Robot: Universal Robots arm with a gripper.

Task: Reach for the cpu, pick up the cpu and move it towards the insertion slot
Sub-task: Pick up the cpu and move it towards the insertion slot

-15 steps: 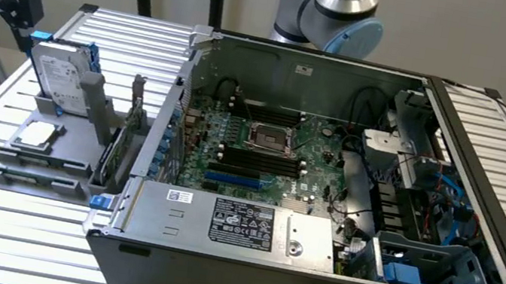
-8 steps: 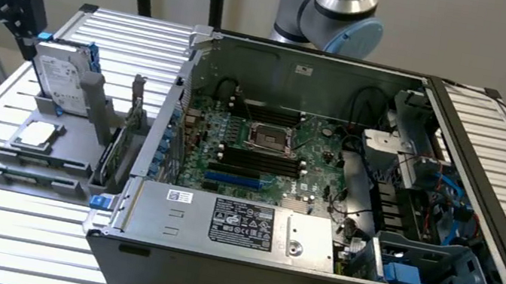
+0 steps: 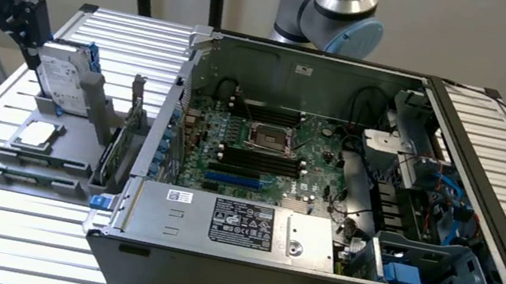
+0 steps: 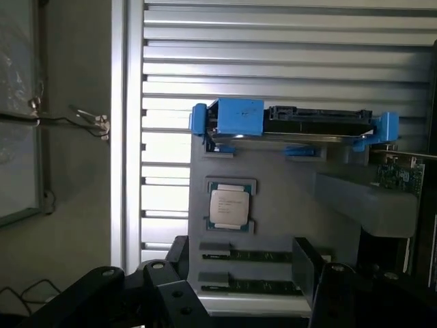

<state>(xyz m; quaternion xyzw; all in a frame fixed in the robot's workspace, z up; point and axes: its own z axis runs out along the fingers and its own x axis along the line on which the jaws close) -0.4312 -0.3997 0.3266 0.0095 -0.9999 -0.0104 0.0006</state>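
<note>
The cpu [image 3: 38, 135] lies flat in a grey holder tray [image 3: 69, 147] on the table, to the exterior view's left of the open computer case. In the wrist view the cpu [image 4: 230, 206] shows its silver top in a pale rim. My gripper [image 3: 29, 26] hangs above the tray, on the near side of the upright hard drive, well clear of the cpu. Its black fingers [image 4: 179, 256] stand apart, so the gripper [image 4: 242, 263] is open with nothing held. The insertion slot [image 3: 269, 138] sits on the motherboard inside the case, a shiny frame around a dark centre.
A silver hard drive in a blue frame [image 4: 293, 123] stands upright in the tray [image 4: 287, 205] beyond the cpu. Memory sticks [image 4: 252, 256] lie in the tray's near slots, with a card [image 4: 396, 174] beside them. The case wall [image 3: 170, 121] rises between tray and motherboard.
</note>
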